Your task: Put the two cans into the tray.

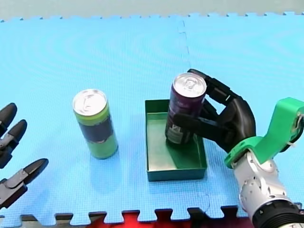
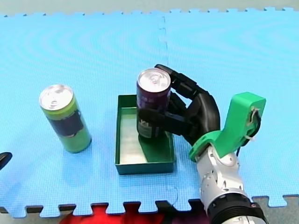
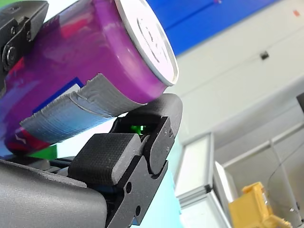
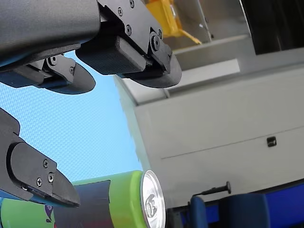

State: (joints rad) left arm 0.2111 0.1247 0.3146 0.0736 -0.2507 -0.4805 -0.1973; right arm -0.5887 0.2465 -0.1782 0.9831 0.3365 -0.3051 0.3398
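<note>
At the near left edge of the surface (image 1: 142, 47) we put the left hand (image 1: 12, 135), holding nothing. Near right, the right hand (image 1: 230, 118) is clamped round the purple can (image 1: 185, 109), upright with its base inside the tray (image 1: 175, 175). We judge this a placing grip, not yet let go, and can't tell whether the base touches the floor. The green can (image 1: 96, 124) stands left of the tray, apart from its wall. We see open tray floor on the near side for it.

First can (image 1: 184, 102) in the tray (image 1: 158, 145), within the right hand (image 1: 230, 119) — second can (image 1: 96, 124) left of the tray, on the mat (image 1: 71, 61).
</note>
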